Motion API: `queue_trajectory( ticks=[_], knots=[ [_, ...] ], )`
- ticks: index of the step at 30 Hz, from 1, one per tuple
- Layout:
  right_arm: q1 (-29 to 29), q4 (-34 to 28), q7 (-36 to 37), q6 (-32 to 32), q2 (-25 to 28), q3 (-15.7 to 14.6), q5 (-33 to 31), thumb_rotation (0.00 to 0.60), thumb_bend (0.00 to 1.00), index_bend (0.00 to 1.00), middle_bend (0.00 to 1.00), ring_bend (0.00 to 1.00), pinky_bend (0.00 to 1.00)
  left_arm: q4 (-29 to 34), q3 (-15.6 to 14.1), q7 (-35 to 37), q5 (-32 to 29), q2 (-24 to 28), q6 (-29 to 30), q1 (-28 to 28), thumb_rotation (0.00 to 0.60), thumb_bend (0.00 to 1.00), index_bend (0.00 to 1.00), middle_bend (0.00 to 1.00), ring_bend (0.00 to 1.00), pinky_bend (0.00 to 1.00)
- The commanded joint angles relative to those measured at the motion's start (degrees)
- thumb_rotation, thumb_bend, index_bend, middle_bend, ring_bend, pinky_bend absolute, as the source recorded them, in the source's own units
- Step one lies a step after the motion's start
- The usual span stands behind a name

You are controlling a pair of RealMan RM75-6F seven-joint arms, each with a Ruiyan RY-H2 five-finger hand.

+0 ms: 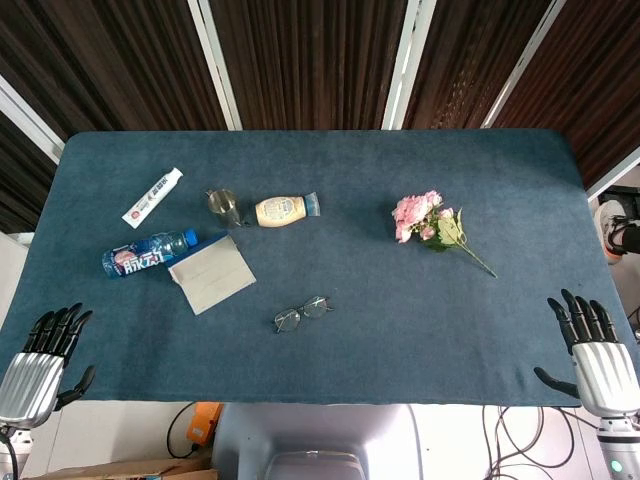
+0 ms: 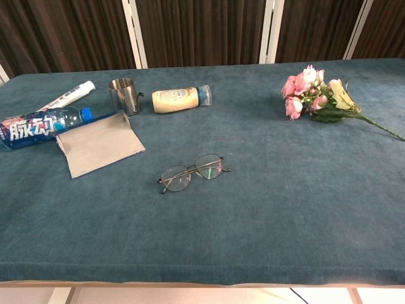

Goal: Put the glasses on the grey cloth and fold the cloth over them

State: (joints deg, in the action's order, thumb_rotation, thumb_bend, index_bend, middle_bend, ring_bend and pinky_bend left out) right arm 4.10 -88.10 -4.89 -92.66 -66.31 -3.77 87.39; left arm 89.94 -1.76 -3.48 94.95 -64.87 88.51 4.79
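Observation:
The thin-framed glasses (image 1: 303,313) (image 2: 192,172) lie on the blue table cover, near its front middle. The grey cloth (image 1: 211,272) (image 2: 98,144) lies flat to their left, its far edge against a water bottle. My left hand (image 1: 42,360) hovers at the front left corner of the table, fingers apart and empty. My right hand (image 1: 593,345) is at the front right corner, also spread and holding nothing. Both hands are far from the glasses and the cloth. The chest view shows neither hand.
A water bottle (image 1: 148,252) (image 2: 39,126), a toothpaste tube (image 1: 152,197) (image 2: 68,95), a metal cup (image 1: 224,206) (image 2: 123,95) and a lying sauce bottle (image 1: 285,210) (image 2: 180,99) sit behind the cloth. A pink flower bunch (image 1: 432,224) (image 2: 319,94) lies at the right.

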Motion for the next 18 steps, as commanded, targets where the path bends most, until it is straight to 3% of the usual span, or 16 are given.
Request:
queue_trajectory(
  ticks=[1, 7, 10, 12, 15, 18],
  knots=[
    [-0.11, 0.23, 0.19, 0.28, -0.04, 0.23, 0.59, 0.600, 0.13, 0.00, 0.00, 0.00, 0.00, 0.04, -0.19, -0.50, 0.19, -0.21, -0.15, -0.03, 0.600, 0.35, 0.00, 0.00, 0.00, 0.07],
    [-0.57, 0.50, -0.15, 0.59, -0.34, 0.77, 1.47, 0.600, 0.13, 0.00, 0.00, 0.00, 0.00, -0.24, -1.81, 2.90, 4.03, -1.04, -1.50, 1.43, 0.600, 0.34, 0.00, 0.00, 0.00, 0.08],
    [-0.94, 0.68, -0.59, 0.68, -0.44, 0.84, 1.86, 0.600, 0.13, 0.00, 0.00, 0.00, 0.00, -2.42, -1.30, 12.44, 7.13, -6.64, 2.07, 2.14, 0.600, 0.35, 0.07, 0.02, 0.00, 0.10],
    [-1.07, 0.44, -0.08, 0.89, -0.20, 0.85, 2.20, 0.600, 0.13, 0.00, 0.00, 0.00, 0.00, -2.53, -0.93, 14.78, 7.10, -10.28, 2.79, 2.22, 0.600, 0.38, 0.13, 0.06, 0.02, 0.11],
    [-1.23, 0.28, 0.73, 1.10, 0.16, 0.96, 2.64, 0.600, 0.13, 0.00, 0.00, 0.00, 0.00, 0.14, -1.31, 10.17, 6.85, -11.62, -1.13, 3.58, 0.600, 0.40, 0.16, 0.09, 0.05, 0.14],
    [-1.16, -0.14, 1.93, 2.14, 1.22, 0.26, 3.70, 0.600, 0.13, 0.00, 0.00, 0.00, 0.00, 5.99, -0.86, 4.41, 3.95, -12.41, -6.89, 5.36, 0.600, 0.40, 0.24, 0.10, 0.03, 0.08]
  ],
)
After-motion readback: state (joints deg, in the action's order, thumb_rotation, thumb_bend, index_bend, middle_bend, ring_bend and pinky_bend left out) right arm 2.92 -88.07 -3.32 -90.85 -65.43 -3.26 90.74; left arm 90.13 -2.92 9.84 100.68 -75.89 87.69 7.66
